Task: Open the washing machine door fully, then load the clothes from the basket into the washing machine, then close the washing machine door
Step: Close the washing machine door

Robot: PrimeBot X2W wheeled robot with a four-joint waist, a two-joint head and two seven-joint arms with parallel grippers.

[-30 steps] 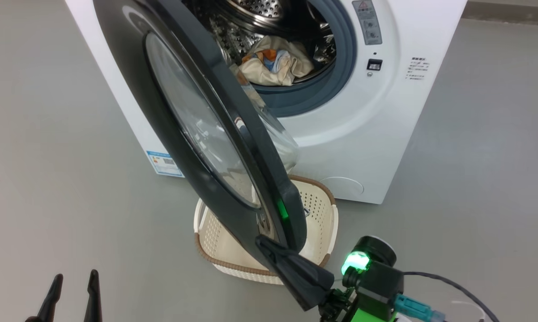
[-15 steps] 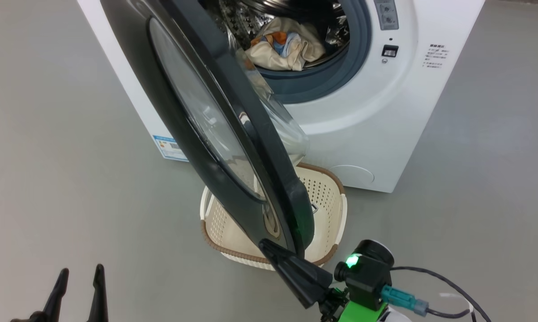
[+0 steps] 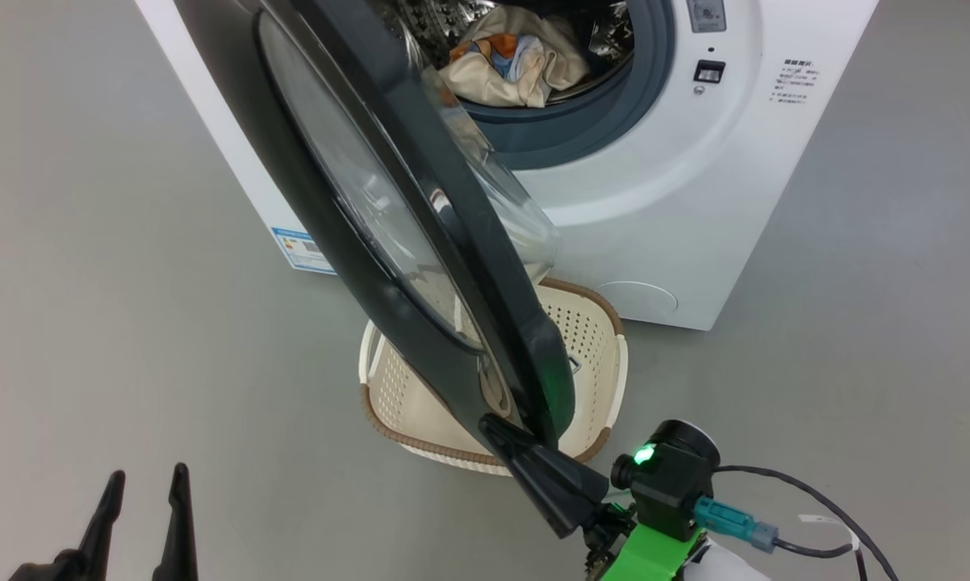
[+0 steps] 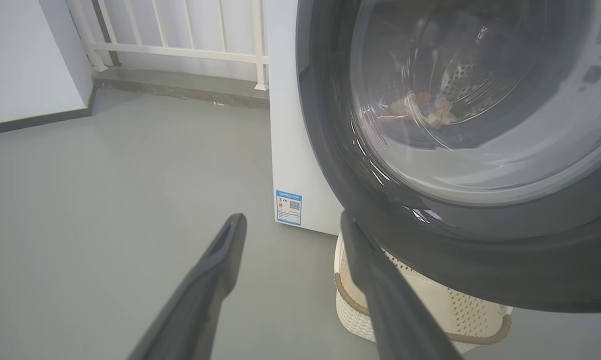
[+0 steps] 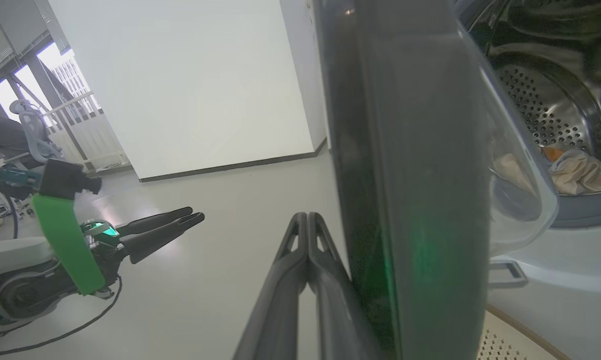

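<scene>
The white washing machine [image 3: 662, 202] stands with its washing machine door [image 3: 420, 266] swung partway out, the black rim edge-on to me. My right gripper [image 3: 497, 428] is shut, its tip resting against the door's outer face near the lower edge, as the right wrist view also shows for the gripper [image 5: 306, 217] and door [image 5: 405, 175]. Cream and orange-blue clothes [image 3: 509, 56] lie in the steel drum. The cream basket [image 3: 598, 339] sits on the floor under the door, partly hidden by it. My left gripper [image 3: 146, 484] hangs open at the lower left, holding nothing.
Grey floor [image 3: 98, 266] stretches to the left of the machine. A blue label [image 4: 289, 207] marks the washer's base. A white railing [image 4: 180, 30] and wall stand behind. The right wrist's cable [image 3: 808, 492] trails over the floor at the lower right.
The head camera has shifted, so the machine sits higher in the picture. My shut right gripper stays against the door's outer face. The left gripper has stayed open.
</scene>
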